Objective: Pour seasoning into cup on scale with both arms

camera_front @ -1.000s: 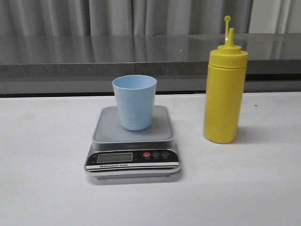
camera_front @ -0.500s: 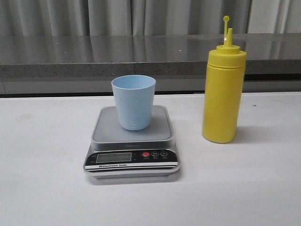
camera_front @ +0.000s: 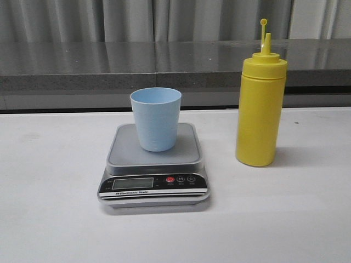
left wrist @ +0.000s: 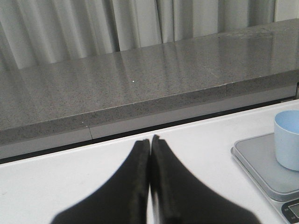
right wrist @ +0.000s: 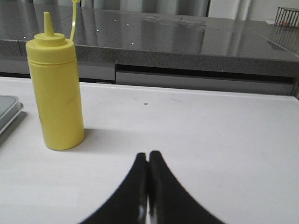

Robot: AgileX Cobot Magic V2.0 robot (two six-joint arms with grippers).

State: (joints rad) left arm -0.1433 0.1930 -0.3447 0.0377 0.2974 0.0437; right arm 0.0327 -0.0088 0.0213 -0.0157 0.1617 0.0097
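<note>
Front view: flat grey-silver electronic kitchen scale [camera_front: 154,167] sits on the white table [camera_front: 49,219], its dark front panel with LCD display, red and black buttons facing the camera. Pale blue plastic tumbler, handleless and tapering to its base [camera_front: 156,119], stands upright on the scale's square platform, roughly centred, mouth open upward. Tall yellow plastic squeeze bottle with thin nozzle [camera_front: 260,104] stands upright on the table to the right of the scale, apart from it, not touching. Its small cap is off the nozzle and sticks up beside it on a thin tether. Neither arm shows in this view.

Left wrist view: left gripper [left wrist: 150,140], black, has its two fingers pressed together tip to tip, nothing between them. It is high over the table, with the scale's corner and the tumbler at the frame edge, well apart from the fingertips.

Right wrist view: right gripper [right wrist: 148,154], black, likewise closed with fingers meeting, holding nothing. The yellow bottle stands upright on the table ahead and to one side, clear of the fingers; a corner of the scale is just visible beyond it.
</note>
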